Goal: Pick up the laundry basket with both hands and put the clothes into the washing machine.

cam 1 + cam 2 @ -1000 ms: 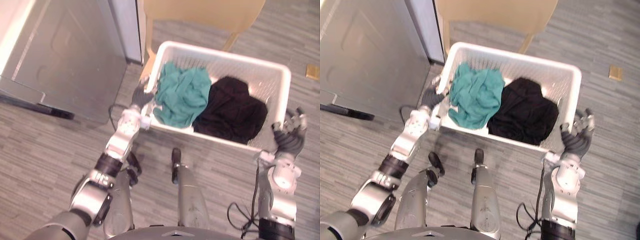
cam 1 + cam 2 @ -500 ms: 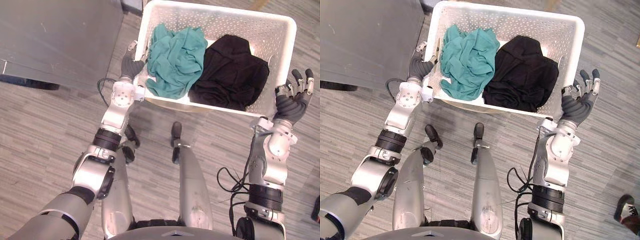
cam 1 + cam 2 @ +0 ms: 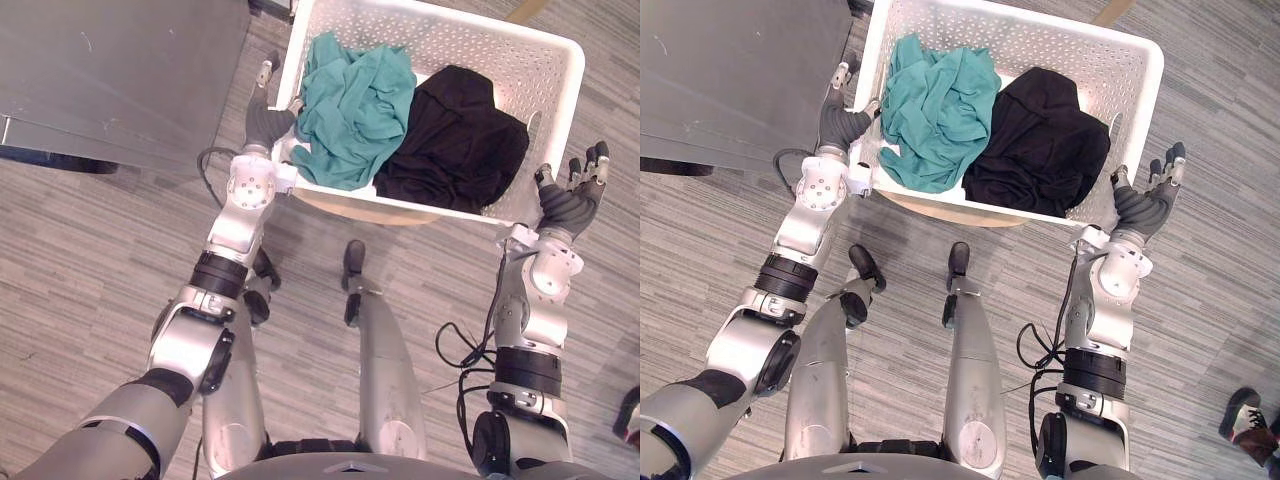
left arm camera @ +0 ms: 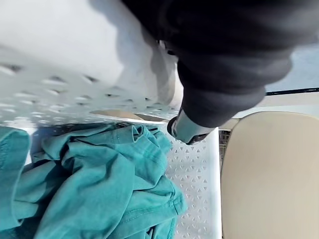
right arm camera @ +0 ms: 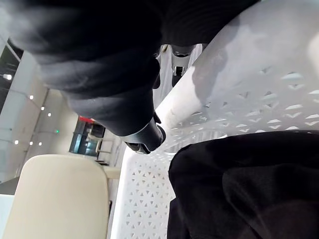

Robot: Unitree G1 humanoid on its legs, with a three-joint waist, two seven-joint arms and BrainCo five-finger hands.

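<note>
Flanking the basket (image 3: 545, 65) of clothes (image 3: 360, 100), left hand (image 3: 262, 120) holds straight fingers just off 1 wall; right hand (image 3: 565, 205), fingers spread, sits just beside the opposite. Likely light, stiff: take both rims.

Laundry basket (image 3: 1060, 45) holding teal cloth (image 3: 937, 110) and black cloth (image 3: 1040, 145); left hand (image 3: 840, 125), right hand (image 3: 1143, 205) at its side walls, fingers straight

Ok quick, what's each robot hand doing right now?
Left hand: open, fingers straight, just outside the side of the basket.
Right hand: open, fingers straight, at the basket's other side.
</note>
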